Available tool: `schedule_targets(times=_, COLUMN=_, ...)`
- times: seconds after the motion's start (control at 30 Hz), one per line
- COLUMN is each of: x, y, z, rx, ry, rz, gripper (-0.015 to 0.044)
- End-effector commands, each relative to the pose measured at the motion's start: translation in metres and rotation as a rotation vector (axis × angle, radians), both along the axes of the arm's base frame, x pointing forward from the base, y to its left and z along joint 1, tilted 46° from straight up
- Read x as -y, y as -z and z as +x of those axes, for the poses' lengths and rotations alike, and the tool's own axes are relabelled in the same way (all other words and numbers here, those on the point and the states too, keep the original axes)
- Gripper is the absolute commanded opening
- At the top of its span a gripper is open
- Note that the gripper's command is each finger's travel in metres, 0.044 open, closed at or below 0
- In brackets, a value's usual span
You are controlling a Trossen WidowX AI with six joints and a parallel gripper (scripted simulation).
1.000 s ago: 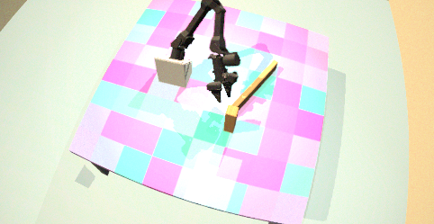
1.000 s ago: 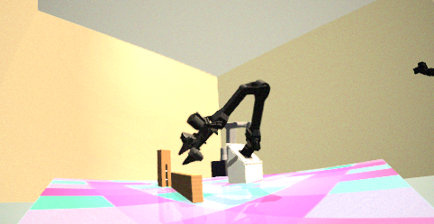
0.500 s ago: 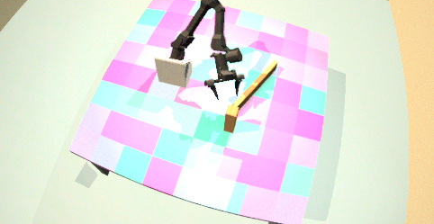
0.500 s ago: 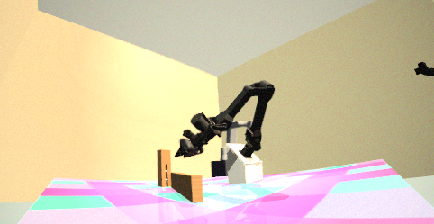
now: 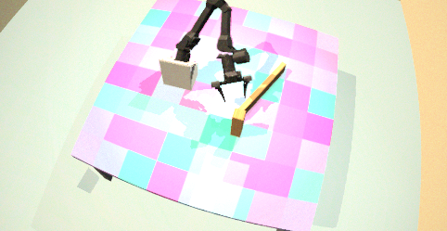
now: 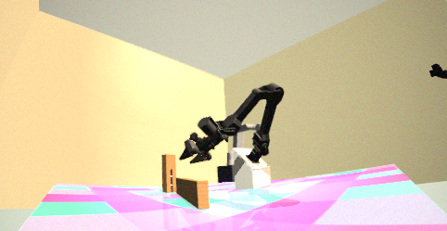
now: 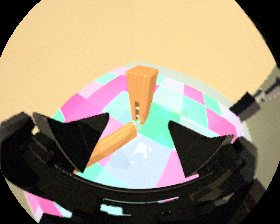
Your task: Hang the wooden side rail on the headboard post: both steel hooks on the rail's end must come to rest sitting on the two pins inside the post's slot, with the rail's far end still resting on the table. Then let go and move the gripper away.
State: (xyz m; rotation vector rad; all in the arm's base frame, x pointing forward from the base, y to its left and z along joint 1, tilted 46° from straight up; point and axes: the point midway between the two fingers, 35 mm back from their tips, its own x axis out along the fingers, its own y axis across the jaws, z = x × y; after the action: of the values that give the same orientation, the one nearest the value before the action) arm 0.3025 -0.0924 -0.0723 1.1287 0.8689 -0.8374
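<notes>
The upright orange-brown wooden headboard post (image 5: 237, 123) (image 6: 169, 173) (image 7: 141, 90) is seen standing on the pink, white and turquoise checked table (image 5: 134, 134) (image 6: 74, 208) (image 7: 78, 104). The long orange-brown wooden side rail (image 5: 263, 88) (image 6: 194, 193) (image 7: 111, 145) is laid low on the table, on its narrow edge, with its near end pointed at the foot of the post and its far end stretched away across the checks. Small pale metal pieces, probably the steel hooks, are glimpsed between rail end and post in the wrist view; whether the post is touched by them cannot be told. The slot is shown in the post's face, with pale glints inside that may be the pins, and these are set higher than the hooks seem to be.

The black two-fingered gripper (image 5: 235, 98) (image 6: 192, 160) (image 7: 140, 119) is spread wide, with nothing held, and is poised above the table beside the rail.

By this reading, the hanging is not yet achieved. The rail has still to be grasped, its hooked end raised and brought into the slot, and both hooks lowered onto the pins with the far end left resting on the table. Release and withdrawal are then required.
</notes>
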Motion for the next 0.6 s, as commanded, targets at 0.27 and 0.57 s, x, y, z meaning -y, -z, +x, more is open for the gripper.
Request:
schedule_targets(times=0.27, x=0.001, y=-0.002, z=0.001, rx=0.004, ry=-0.004, rz=-0.005, gripper=0.0440)
schedule_targets(times=0.57, x=-0.006, y=0.009, z=0.020, rx=-0.119, ry=-0.510, rz=-0.050, gripper=0.0440)
